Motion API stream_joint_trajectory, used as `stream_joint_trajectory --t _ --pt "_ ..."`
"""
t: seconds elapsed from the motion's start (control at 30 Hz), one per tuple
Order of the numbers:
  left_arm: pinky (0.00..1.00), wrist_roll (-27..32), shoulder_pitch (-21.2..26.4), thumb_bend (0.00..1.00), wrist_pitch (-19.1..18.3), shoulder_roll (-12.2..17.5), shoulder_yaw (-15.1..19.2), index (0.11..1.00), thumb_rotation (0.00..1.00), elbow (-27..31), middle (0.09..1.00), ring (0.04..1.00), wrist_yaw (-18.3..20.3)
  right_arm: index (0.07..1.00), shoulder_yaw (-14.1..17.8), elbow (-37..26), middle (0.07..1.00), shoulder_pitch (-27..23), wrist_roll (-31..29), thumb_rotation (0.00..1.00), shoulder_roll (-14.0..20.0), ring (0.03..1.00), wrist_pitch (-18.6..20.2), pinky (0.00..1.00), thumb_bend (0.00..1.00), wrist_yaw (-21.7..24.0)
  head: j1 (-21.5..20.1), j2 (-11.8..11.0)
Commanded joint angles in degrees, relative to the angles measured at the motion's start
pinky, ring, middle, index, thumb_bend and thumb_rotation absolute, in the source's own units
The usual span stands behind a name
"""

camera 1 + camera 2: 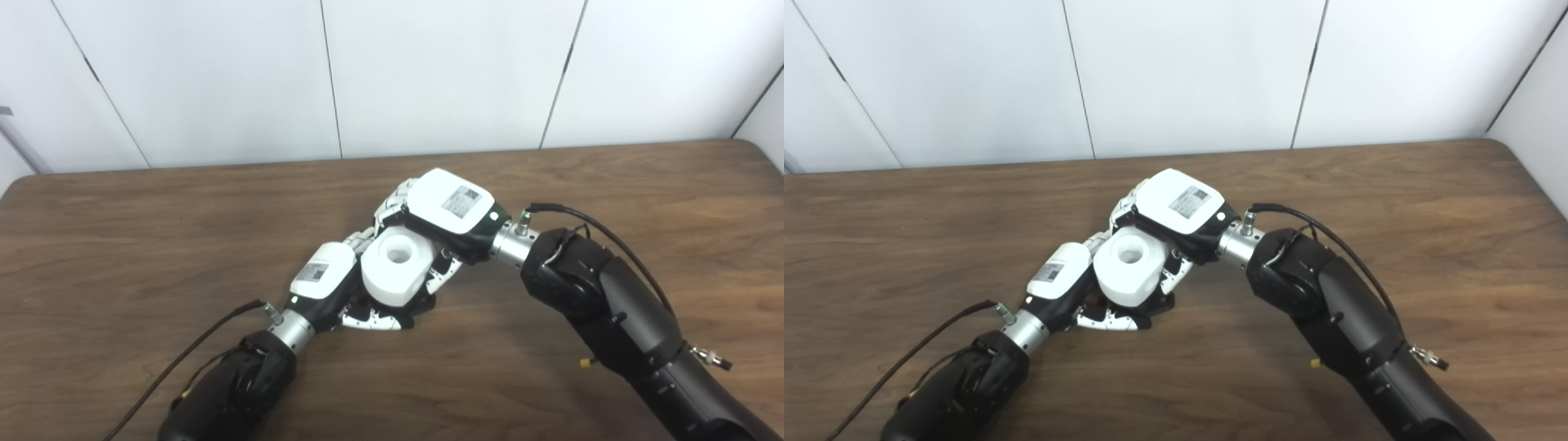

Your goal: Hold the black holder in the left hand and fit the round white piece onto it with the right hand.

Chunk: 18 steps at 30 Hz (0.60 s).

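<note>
**White piece sits between the two hands, holder mostly hidden beneath it**

The white piece (397, 264) is the landmark: a round, thick ring with its central hole facing up and slightly toward the camera, so its axis runs close to vertical. It is held up off the tabletop (122, 257), near the middle.

The left hand (324, 278) lies just left of the piece and below it, its fingers (373, 321) curling under the piece's near side. The right hand (450, 208) lies just behind and to the right of the piece, its fingers (444, 275) reaching down the piece's right flank and touching it. Both hands are equally close; neither is apart from the piece.

The right hand looks closed around the white piece. The left hand's fingers are curled, most likely round the holder (422, 301), of which only a dark sliver shows under the piece's lower right edge.

I judge the coming move turns on pressing the piece straight down along its axis onto the holder.

Hard to make out: the holder's shape, whether the piece is already seated on it or only resting above, and exactly what the left hand clasps, since the piece and both palms cover the joint.
</note>
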<state>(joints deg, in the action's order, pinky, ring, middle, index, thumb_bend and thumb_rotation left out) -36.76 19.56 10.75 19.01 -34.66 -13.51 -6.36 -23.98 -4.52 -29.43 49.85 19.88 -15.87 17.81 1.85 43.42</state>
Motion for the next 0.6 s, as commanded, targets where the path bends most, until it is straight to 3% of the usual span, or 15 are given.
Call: stream_joint_trajectory --t 0.0,0.57 --pt "0.96 -3.3 -6.7 0.52 -2.4 -0.3 -5.8 0.484 0.06 -4.6 0.919 0.967 9.7 0.481 -0.8 0.8 0.717 -1.4 1.0 0.14 1.0 0.739 -1.8 0.80 0.52 -0.2 0.1 -0.1" --pt "0.94 -3.7 -6.0 0.52 -2.2 -0.3 -5.7 0.484 0.06 -5.3 0.921 0.961 9.4 0.481 -0.7 0.8 0.719 -2.3 -0.9 0.14 5.6 0.739 -4.4 0.80 0.52 0.6 -0.1 -0.4"
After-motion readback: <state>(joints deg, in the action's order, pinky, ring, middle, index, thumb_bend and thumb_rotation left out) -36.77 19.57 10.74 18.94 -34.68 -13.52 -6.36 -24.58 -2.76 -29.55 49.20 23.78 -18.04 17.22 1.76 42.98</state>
